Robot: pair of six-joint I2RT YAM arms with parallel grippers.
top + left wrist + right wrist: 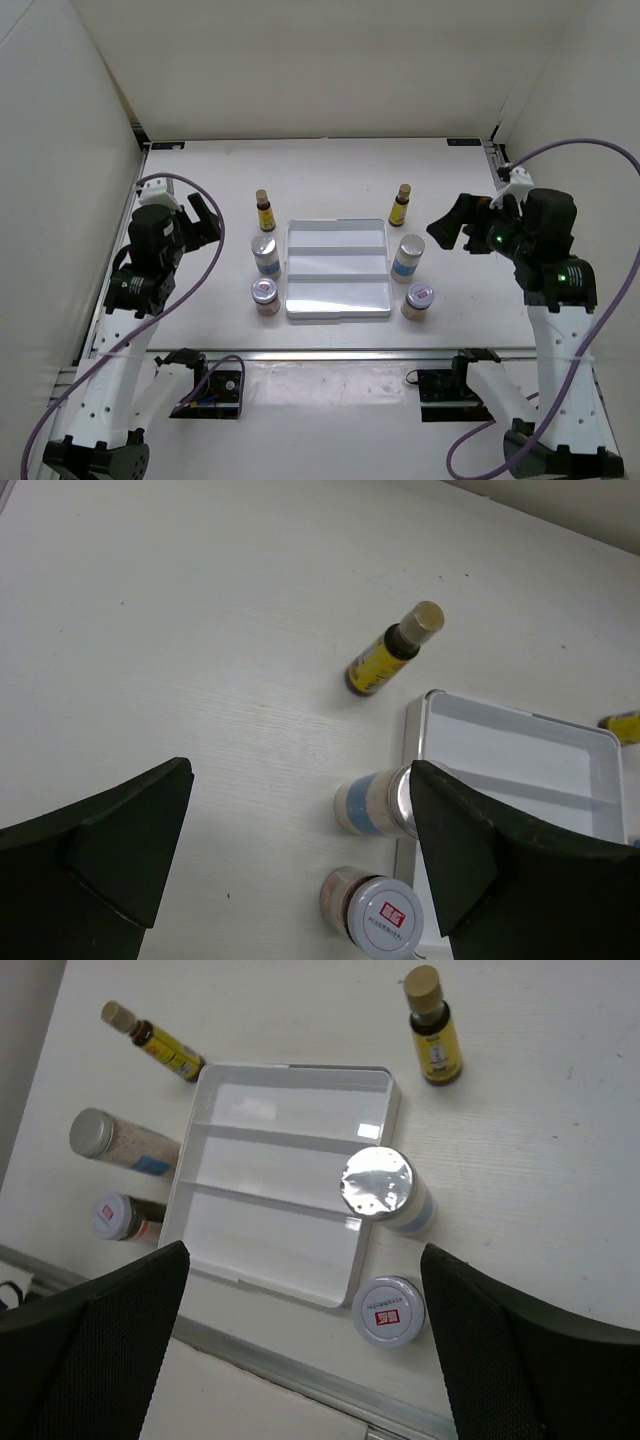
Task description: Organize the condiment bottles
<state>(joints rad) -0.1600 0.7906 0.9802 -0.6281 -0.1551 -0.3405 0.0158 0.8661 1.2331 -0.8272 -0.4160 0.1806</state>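
My left tool (300,770) hangs over the left side of the white bench (200,170), its two dark fingers spread wide apart. My right tool (305,1252) hangs over the right side, spread just as wide. The white stepped rectangular plastic tray (337,295) lies flat in the middle of the bench, towards its front edge.

All six condiment bottles stand upright on the bench outside the tray, three along each side. On the left, from back to front:
- The left slim dark-brown bottle with yellow label and tan cap (264,210) stands off the tray's back-left corner.
- The left white blue-labelled silver-lidded jar (265,255) stands just beside the tray's rim.
- The left short pinkish-labelled white-lidded jar (265,296) stands near the tray's front-left corner.

On the right, in the same order, stand the right slim dark-brown bottle (400,204), the right white blue-labelled jar (408,257) and the right short pinkish-labelled jar (418,299). Each is apart from its neighbours.
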